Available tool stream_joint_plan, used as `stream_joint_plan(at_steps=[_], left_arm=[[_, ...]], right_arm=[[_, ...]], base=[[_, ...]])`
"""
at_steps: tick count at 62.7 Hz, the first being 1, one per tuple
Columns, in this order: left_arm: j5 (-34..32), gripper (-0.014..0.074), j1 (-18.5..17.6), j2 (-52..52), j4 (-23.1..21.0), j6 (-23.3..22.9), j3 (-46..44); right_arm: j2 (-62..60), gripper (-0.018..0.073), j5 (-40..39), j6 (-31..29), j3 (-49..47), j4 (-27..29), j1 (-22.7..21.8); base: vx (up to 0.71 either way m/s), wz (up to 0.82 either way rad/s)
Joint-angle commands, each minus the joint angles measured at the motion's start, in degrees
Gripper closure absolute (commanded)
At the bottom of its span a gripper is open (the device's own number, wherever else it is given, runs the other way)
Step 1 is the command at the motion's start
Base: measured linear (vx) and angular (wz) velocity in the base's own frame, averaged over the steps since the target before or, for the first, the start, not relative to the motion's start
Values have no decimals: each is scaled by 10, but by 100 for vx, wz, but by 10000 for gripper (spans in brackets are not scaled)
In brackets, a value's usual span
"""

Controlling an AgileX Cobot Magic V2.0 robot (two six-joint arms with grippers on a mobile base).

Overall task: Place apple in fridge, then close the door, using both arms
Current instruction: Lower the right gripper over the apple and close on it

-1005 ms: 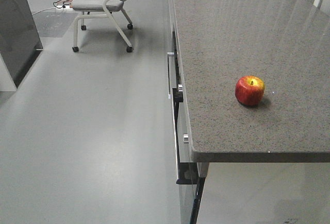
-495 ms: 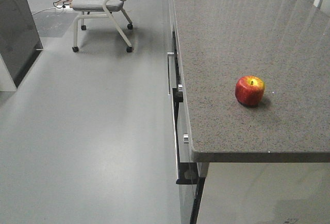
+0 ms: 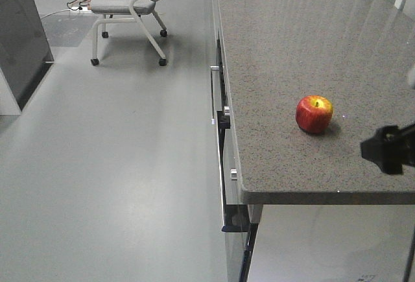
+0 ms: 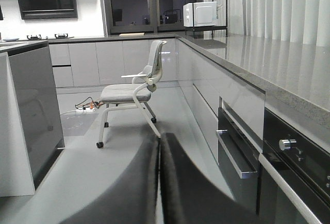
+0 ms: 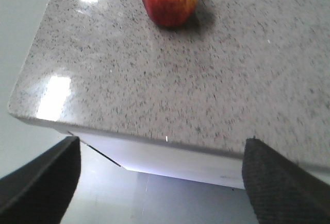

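- Far left: a dark grey cabinet block (image 3: pixel 23 29) stands on the pale floor (image 3: pixel 117 165).
- Upper left: a grey wheeled chair (image 3: pixel 130 3) stands on the floor, well apart from the counter.
- Left gripper (image 4: pixel 159 183): in the left wrist view its two dark fingers lie pressed together with only a thin slit between them, holding nothing. It is above the floor and points toward the chair.
- Centre: the oven front (image 4: pixel 289 167) with knobs and a bar handle (image 4: pixel 234 154) sits under the counter edge.
- Counter (image 3: pixel 292 48): speckled grey stone, running away from the camera.
- Apple (image 3: pixel 314 114): red with a yellow patch at the stem, upright on the counter near its front corner, touched by nothing.
- Right gripper (image 5: pixel 161 152): fingers spread wide and empty. It hangs just off the counter's near edge, with the apple ahead of it and apart from it. In the front view only a black part shows at the right border.
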Motion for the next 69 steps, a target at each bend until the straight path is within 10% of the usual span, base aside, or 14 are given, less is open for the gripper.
stream_joint_plan(at_steps=[1,69], left_arm=[[-43,603,0,-9,0,-6,12],[-43,603,0,-9,0,-6,12]], right_arm=[[35,-75,-48,-33,-45,23,-2],[459,-48,-86,-111,-385,70,-1]], base=[[0,0],[0,0]])
